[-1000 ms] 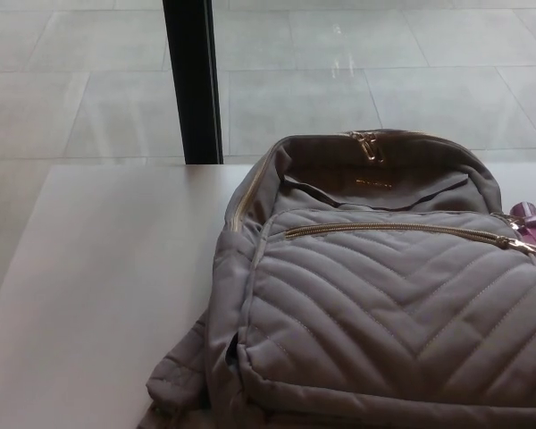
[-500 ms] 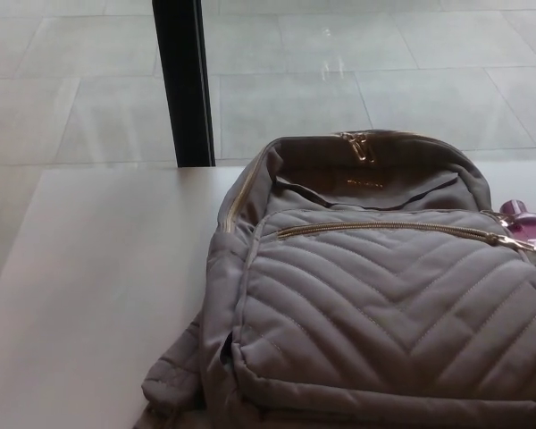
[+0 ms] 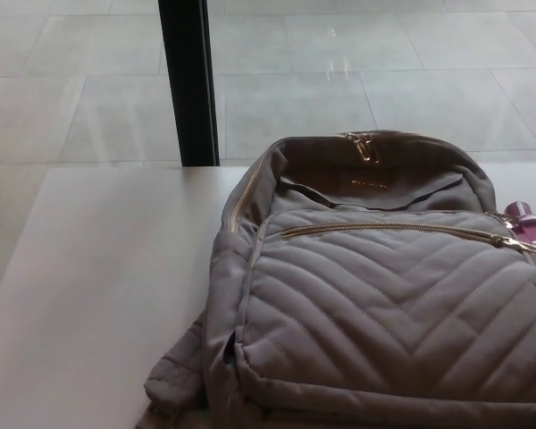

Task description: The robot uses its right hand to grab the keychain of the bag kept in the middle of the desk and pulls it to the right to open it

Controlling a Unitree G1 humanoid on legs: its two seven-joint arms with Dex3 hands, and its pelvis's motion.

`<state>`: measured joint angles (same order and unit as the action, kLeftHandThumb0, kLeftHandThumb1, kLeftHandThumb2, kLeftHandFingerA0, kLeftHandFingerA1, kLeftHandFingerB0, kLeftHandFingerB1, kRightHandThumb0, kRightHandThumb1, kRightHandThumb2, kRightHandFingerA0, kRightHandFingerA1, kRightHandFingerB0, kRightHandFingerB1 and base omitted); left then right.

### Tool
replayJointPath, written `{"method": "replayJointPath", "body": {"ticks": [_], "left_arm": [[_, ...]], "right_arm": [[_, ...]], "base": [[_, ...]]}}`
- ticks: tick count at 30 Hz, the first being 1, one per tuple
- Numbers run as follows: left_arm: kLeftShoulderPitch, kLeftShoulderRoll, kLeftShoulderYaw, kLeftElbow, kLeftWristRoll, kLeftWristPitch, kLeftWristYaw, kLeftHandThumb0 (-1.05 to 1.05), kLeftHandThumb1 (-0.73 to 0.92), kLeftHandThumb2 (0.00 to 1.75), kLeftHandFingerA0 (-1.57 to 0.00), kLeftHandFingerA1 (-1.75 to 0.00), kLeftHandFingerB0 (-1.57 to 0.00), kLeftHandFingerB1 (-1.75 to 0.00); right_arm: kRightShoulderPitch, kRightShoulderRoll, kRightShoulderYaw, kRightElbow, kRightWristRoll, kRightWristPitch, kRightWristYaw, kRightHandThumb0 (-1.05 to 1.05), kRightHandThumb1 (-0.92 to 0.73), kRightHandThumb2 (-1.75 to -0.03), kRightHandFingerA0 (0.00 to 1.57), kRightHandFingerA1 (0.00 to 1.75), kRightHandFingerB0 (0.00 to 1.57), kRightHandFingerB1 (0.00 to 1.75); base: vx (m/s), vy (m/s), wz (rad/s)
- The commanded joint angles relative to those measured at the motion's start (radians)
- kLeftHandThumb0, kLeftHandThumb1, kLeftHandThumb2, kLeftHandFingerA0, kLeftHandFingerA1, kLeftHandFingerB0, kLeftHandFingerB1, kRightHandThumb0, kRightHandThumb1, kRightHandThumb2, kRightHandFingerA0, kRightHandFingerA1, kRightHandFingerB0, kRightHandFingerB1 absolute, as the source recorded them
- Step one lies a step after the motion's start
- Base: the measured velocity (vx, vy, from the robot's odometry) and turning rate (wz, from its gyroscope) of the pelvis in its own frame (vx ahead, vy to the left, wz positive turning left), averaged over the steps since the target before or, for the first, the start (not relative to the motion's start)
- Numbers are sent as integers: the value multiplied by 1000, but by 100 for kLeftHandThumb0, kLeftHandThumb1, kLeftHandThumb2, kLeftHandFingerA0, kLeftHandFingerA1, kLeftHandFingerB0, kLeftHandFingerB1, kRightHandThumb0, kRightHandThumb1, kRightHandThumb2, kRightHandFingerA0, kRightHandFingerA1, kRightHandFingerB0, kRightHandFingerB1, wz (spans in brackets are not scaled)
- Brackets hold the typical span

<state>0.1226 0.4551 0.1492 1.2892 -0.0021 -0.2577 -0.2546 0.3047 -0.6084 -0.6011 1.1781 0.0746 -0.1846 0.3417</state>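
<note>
A grey quilted backpack (image 3: 384,304) lies flat on a pale desk (image 3: 98,286), filling the lower right of the frame and running off its right and bottom edges. A small gold label (image 3: 366,183) sits on the panel below the top of the bag, its lettering too small to read. A gold zipper (image 3: 393,230) runs across the front pocket toward the right edge, where a pink keychain (image 3: 531,223) lies just beside the bag at mid-right, partly cut off by the frame. A second pair of gold zipper pulls (image 3: 364,145) rests at the top of the bag. A padded strap (image 3: 174,380) trails at lower left. A black post (image 3: 192,80) stands in the upper left against a tiled floor (image 3: 384,80). Neither robot hand appears, so their state cannot be told
</note>
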Motion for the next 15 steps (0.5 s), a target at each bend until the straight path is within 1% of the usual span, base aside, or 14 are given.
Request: {"method": "replayJointPath", "body": {"ticks": [1,2,3,4,5,6,8,9,11,12,13,15], "left_arm": [[4,19,-5,-4,14,18,5,-83,92,78,-63,-61,-45,-45],[4,19,-2,-3,10,17,-1,-87,92,79,-60,-62,-45,-49],[6,19,0,-3,7,12,-4,-81,77,115,-58,-69,-38,-57],[4,17,7,-1,-1,19,-7,-81,77,115,-58,-69,-38,-57],[3,23,-2,-8,10,17,5,-85,92,79,-62,-61,-43,-48],[-3,25,-7,-11,16,24,15,-85,92,78,-63,-59,-44,-48],[-12,24,-12,-10,21,36,30,-79,92,78,-67,-60,-40,-45],[-16,22,-10,-11,17,42,33,-79,92,78,-67,-60,-40,-45],[-17,23,-7,-10,15,35,41,-76,90,67,-70,-62,-47,-44],[-17,23,-6,-11,14,32,41,-76,86,65,-68,-64,-47,-44],[-13,23,-6,-13,14,22,38,-77,85,65,-68,-65,-48,-44],[-15,26,0,-7,7,28,33,-74,82,65,-64,-61,-48,-41]], "right_arm": [[6,-22,27,2,25,-32,8,-53,-64,-60,77,70,48,43],[8,-23,34,1,24,-31,9,-53,-64,-59,74,71,45,42],[9,-25,40,1,26,-32,11,-54,-64,-59,74,70,44,41],[10,-25,43,-1,29,-32,11,-54,-64,-59,74,70,44,41],[4,-25,59,9,18,-35,3,-55,-63,-59,74,68,40,38],[4,-24,62,10,21,-39,8,-55,-62,-59,70,63,37,36],[8,-26,75,9,21,-46,16,-56,-62,-59,65,60,33,34],[11,-27,81,9,22,-52,23,-56,-62,-59,65,60,33,34],[13,-29,104,12,11,-50,23,-56,-60,-59,63,60,33,33],[19,-35,138,10,-14,-66,28,-61,-48,-83,61,68,27,46],[24,-43,163,7,-28,-72,39,-62,-48,-82,69,74,28,46],[40,-54,213,-1,-50,-87,48,-65,-48,-83,66,72,34,47]], "base": [[0,0,0],[0,0,0],[0,0,0],[0,0,0],[0,0,0],[0,0,0],[0,0,0],[0,0,0],[0,0,0],[0,0,0],[0,0,0],[0,0,0]]}}
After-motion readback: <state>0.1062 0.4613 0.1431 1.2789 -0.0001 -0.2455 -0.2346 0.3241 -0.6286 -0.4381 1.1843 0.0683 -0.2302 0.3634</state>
